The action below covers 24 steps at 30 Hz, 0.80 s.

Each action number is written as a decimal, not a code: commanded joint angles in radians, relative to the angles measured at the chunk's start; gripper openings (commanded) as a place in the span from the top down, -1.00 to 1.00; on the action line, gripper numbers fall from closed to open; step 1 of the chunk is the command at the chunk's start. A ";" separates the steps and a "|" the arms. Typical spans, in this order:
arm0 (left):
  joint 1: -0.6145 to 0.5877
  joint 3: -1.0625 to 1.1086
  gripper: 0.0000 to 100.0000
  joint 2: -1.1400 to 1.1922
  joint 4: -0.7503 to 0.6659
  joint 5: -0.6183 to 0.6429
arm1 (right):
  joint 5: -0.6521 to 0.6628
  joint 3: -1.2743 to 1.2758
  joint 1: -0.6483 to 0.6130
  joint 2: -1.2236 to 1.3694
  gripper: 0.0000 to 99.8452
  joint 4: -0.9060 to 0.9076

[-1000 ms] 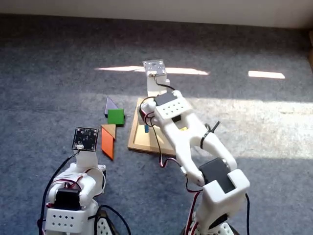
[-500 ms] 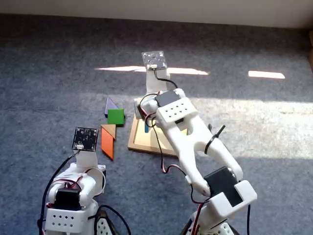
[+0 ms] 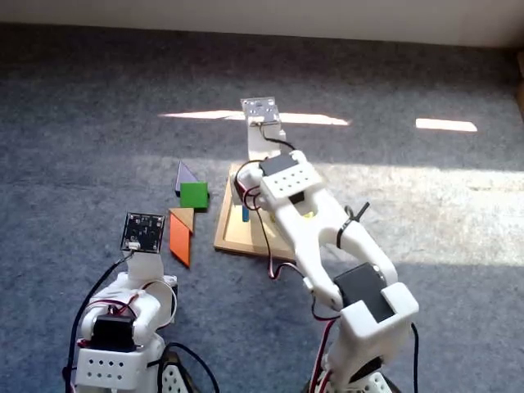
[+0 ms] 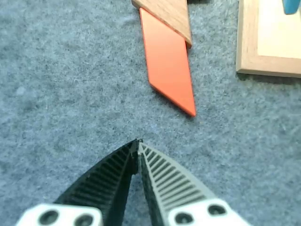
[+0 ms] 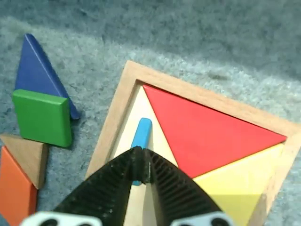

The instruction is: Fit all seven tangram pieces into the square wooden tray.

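Observation:
The square wooden tray (image 5: 117, 113) holds a red triangle (image 5: 211, 127) and a yellow triangle (image 5: 235, 188). A light blue piece (image 5: 141, 132) stands on edge in the tray's bare part. My right gripper (image 5: 141, 165) is shut, its tips over the near end of that blue piece; whether they pinch it is unclear. On the carpet beside the tray lie a dark blue triangle (image 5: 40, 75), a green square (image 5: 42, 117), a wooden triangle (image 4: 167, 14) and an orange parallelogram (image 4: 169, 75). My left gripper (image 4: 138, 143) is shut over carpet, short of the parallelogram.
Grey carpet covers the whole floor. In the high view the right arm (image 3: 311, 221) stretches over the tray (image 3: 225, 237) and hides most of it. The loose pieces sit in a tight row left of the tray, the green square (image 3: 194, 195) among them.
The right arm stretched forward and up half a second ago, then came back to its earlier pose. The blue piece stayed in the tray. The left arm has not moved.

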 commanded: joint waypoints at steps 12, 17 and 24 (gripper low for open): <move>0.007 0.019 0.99 -0.031 0.005 -0.009 | 0.014 -0.108 -0.036 -0.044 0.99 0.077; 0.007 0.019 0.99 -0.031 0.005 -0.009 | 0.014 -0.128 -0.065 -0.021 0.99 0.076; 0.007 0.019 0.99 -0.031 0.005 -0.009 | 0.014 -0.128 -0.038 0.084 0.99 0.081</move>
